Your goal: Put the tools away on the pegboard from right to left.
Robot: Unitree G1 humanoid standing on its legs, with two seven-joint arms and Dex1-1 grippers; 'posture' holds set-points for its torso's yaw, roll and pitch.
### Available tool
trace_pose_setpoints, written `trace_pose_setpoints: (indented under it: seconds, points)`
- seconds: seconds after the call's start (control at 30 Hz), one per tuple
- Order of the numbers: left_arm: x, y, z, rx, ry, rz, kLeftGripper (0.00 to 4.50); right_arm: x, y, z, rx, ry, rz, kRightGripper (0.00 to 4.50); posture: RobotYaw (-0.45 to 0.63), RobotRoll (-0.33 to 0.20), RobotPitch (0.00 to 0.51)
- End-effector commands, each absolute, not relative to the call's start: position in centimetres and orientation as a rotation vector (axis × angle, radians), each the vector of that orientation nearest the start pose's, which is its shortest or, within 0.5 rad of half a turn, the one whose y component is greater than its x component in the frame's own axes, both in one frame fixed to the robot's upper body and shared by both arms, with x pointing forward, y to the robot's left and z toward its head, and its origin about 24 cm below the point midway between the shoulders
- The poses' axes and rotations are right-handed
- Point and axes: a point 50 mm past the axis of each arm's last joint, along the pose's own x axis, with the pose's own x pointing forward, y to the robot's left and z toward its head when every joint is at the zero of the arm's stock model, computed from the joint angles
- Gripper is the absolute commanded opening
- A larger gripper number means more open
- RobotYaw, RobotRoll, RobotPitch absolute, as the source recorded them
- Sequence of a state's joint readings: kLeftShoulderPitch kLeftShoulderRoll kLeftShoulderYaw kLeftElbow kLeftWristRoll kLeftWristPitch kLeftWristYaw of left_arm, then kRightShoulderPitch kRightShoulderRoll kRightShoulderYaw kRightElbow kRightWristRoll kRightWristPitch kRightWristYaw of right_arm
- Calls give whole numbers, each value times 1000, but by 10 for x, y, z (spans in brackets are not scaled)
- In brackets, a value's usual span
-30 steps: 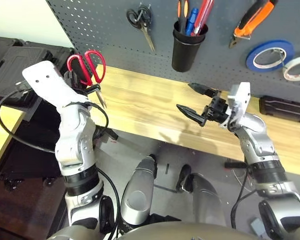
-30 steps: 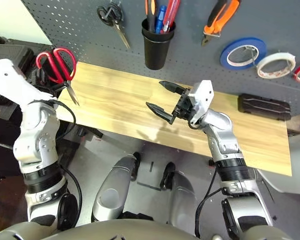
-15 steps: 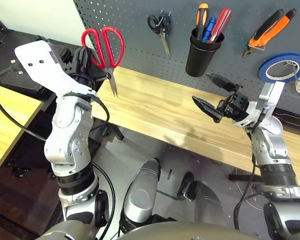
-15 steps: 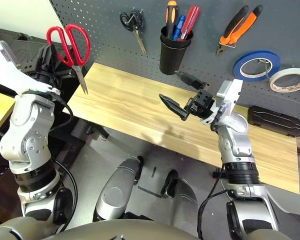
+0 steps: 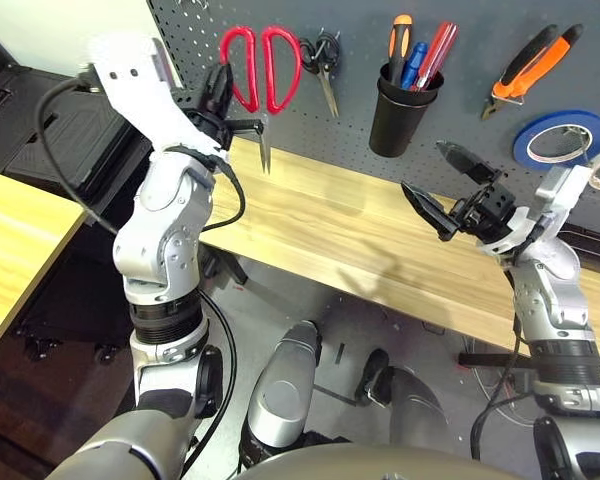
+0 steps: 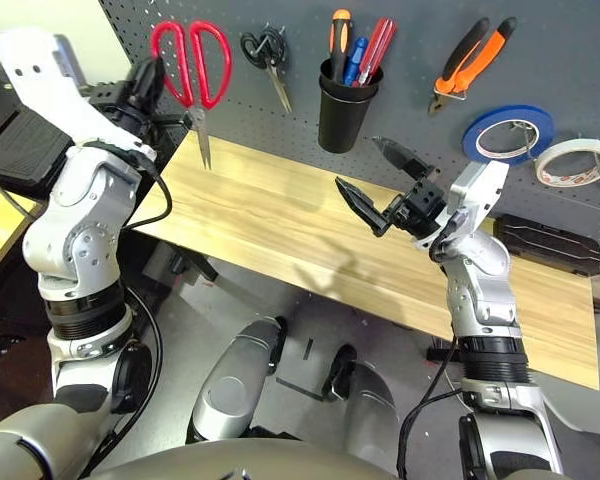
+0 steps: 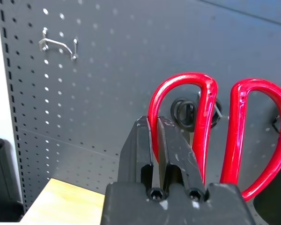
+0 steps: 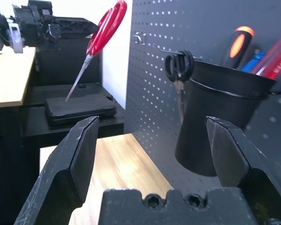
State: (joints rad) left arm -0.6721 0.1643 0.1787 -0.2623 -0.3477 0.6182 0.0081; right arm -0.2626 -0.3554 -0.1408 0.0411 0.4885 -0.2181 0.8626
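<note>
Pegboard [image 5: 460, 130] nearly full; left tool [image 7: 158, 140], clamped on red-handled scissors [image 5: 261, 78], nears it; right tool [image 5: 442, 181] gapes empty.

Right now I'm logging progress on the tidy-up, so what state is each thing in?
Red scissors: held by left tool, blades down, in front of pegboard, not hung.
Left tool: shut on one scissor handle.
Right tool: open, holding nothing, above bench.
Black scissors: hung.
Pliers: hung.
Cup: on pegboard, holding screwdrivers.
Blue tape: hung.
White tape: hung.
</note>
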Motion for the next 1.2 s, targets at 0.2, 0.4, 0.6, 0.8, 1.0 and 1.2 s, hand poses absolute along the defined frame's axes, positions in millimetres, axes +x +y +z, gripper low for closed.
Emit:
trace_pose_setpoints:
  seconds: [0.2, 0.4, 0.6, 0.8, 1.0, 1.2]
  points:
    - [346, 143, 244, -156, -290, -200, 31, 269, -197, 143, -86, -518, 743, 4500, 302, 0, 192]
    - [354, 142, 239, -162, -269, -190, 31, 267, -193, 143, -84, -519, 734, 4500, 276, 0, 193]
    - [361, 146, 235, -163, -256, -171, 31, 268, -188, 145, -80, -529, 720, 4500, 261, 0, 195]
    - [370, 153, 232, -158, -245, -144, 31, 265, -189, 146, -85, -529, 712, 4500, 247, 0, 196]
    - [373, 157, 233, -164, -253, -127, 31, 263, -189, 147, -90, -525, 703, 4500, 238, 0, 201]
    - [369, 154, 233, -163, -262, -145, 31, 263, -190, 147, -94, -519, 703, 4500, 246, 0, 206]
